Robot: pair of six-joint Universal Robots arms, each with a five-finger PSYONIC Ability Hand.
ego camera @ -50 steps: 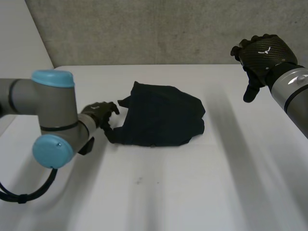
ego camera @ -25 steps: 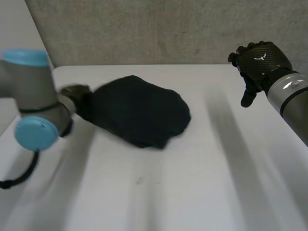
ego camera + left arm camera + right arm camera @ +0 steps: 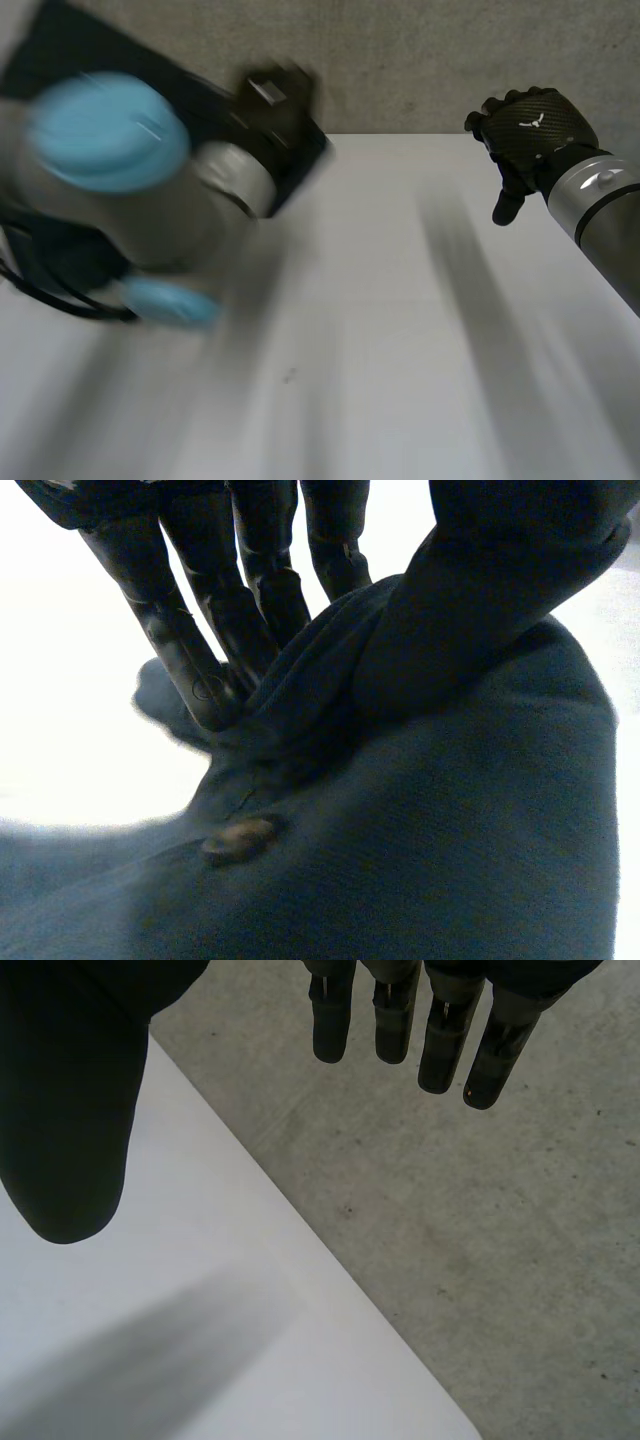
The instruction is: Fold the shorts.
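Note:
The dark navy shorts hang lifted off the white table at the far left, blurred with motion. My left hand is raised there at the end of the swinging left arm. In the left wrist view its fingers and thumb pinch a bunched fold of the shorts near a brown button. My right hand hovers open above the table's far right corner, its straight fingers holding nothing.
A grey concrete wall runs behind the table. In the right wrist view the table's far edge borders grey concrete.
My left hand has shut on the shorts' left edge, dragged them left and swung them up off the table. The right hand has drifted slightly left and stays open.

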